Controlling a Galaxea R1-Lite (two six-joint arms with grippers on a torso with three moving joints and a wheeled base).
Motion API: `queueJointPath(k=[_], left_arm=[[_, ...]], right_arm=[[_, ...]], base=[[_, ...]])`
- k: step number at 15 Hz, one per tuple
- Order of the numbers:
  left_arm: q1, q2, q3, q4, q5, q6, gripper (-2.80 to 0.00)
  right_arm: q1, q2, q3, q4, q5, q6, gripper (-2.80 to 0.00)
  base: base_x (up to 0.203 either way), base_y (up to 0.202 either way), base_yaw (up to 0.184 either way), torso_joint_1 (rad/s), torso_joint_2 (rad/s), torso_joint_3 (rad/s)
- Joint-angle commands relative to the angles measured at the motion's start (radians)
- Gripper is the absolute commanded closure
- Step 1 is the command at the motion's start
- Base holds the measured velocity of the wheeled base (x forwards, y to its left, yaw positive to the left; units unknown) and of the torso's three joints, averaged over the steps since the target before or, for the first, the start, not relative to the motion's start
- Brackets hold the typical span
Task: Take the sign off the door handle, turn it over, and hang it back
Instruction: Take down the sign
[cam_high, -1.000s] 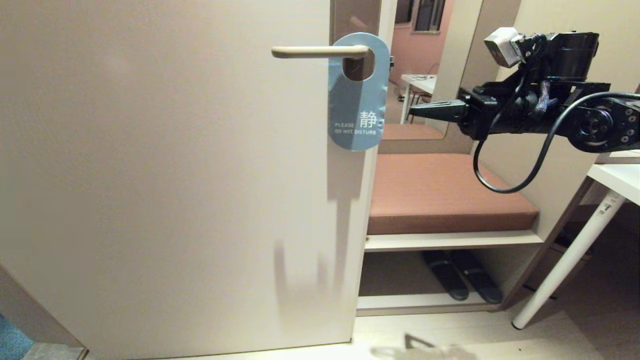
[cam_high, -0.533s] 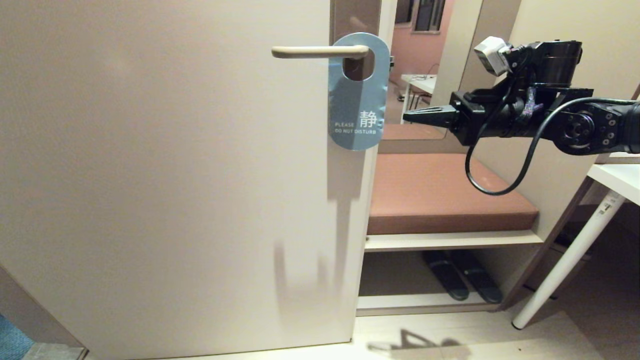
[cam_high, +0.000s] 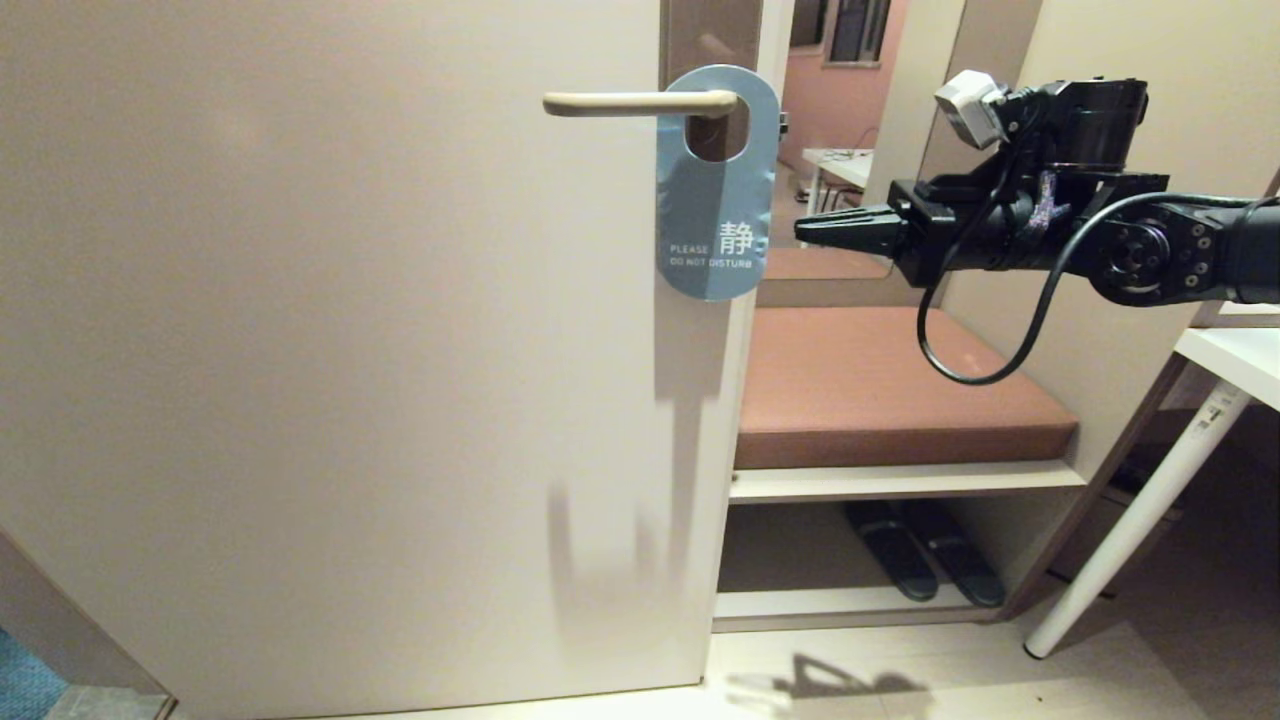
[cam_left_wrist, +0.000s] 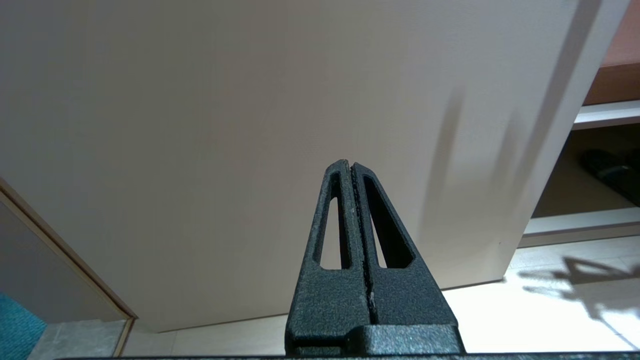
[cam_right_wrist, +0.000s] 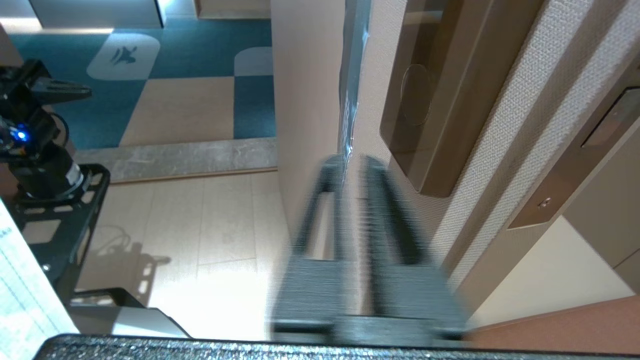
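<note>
Though near (untouched), sign (cam_high: 717, 190) beside right gripper (cam_high: 808, 230)

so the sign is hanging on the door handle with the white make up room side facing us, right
Not quite. The sign does hang on the door handle, but the head view shows its blue-grey PLEASE DO NOT DISTURB side facing us, not the white one.

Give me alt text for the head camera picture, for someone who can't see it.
A blue-grey "Please do not disturb" sign hangs on the door handle of a beige door. The right gripper reaches in level from the right, its tip just short of the sign's edge, touching nothing.
</note>
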Motion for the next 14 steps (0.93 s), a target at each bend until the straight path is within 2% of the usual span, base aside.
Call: queueJointPath(k=[1, 14], left_arm=[[0.0, 0.002, 0.0, 0.0, 0.0, 0.0, 0.0], [0.0, 0.0, 0.0, 0.0, 0.0, 0.0, 0.0]], right_arm=[[0.002, 0.007, -0.003, -0.002, 0.008, -0.002, -2.8], [0.044, 0.039, -0.061, 0.0, 0.008, 0.024, -2.8]], base=[[0.0, 0.0, 0.0, 0.0, 0.0, 0.0], [0.0, 0.0, 0.0, 0.0, 0.0, 0.0]])
